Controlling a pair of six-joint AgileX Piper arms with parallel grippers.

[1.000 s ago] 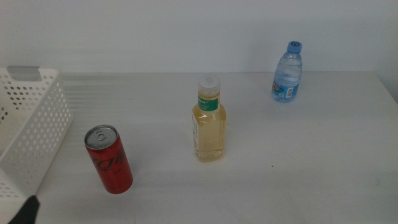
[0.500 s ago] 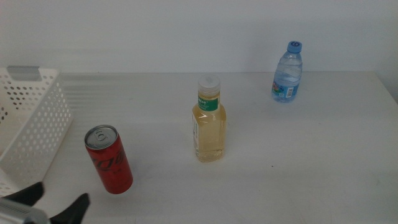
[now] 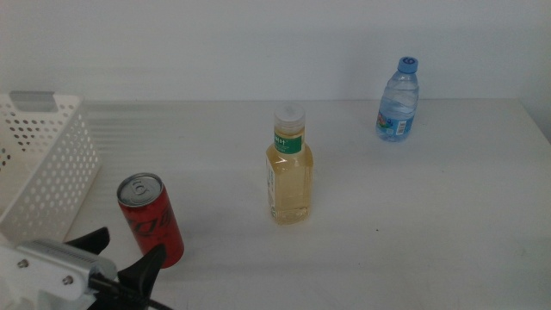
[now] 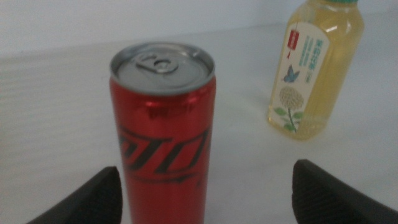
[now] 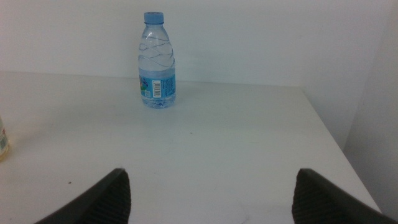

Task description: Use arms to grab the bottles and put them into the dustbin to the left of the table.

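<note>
— Since the left gripper (image 3: 120, 254) sits low at the near edge with its jaws spread wide and empty, just short of the can (image 3: 151, 220), how should it go in?

— Level, I'd say, so a jaw passes each side of the body below the rim, then squeeze; it looks slick and tall, easy to tip. It's red, silver-topped, upright beside the basket (image 3: 39, 172)

— And the right gripper (image 5: 208, 199)?

— Waiting, open, facing the water bottle (image 5: 156, 60) at the far side of the table (image 3: 413, 215)

Middle view looks down over the table (image 3: 413, 215) — wrist views sit low, facing across it.
</note>
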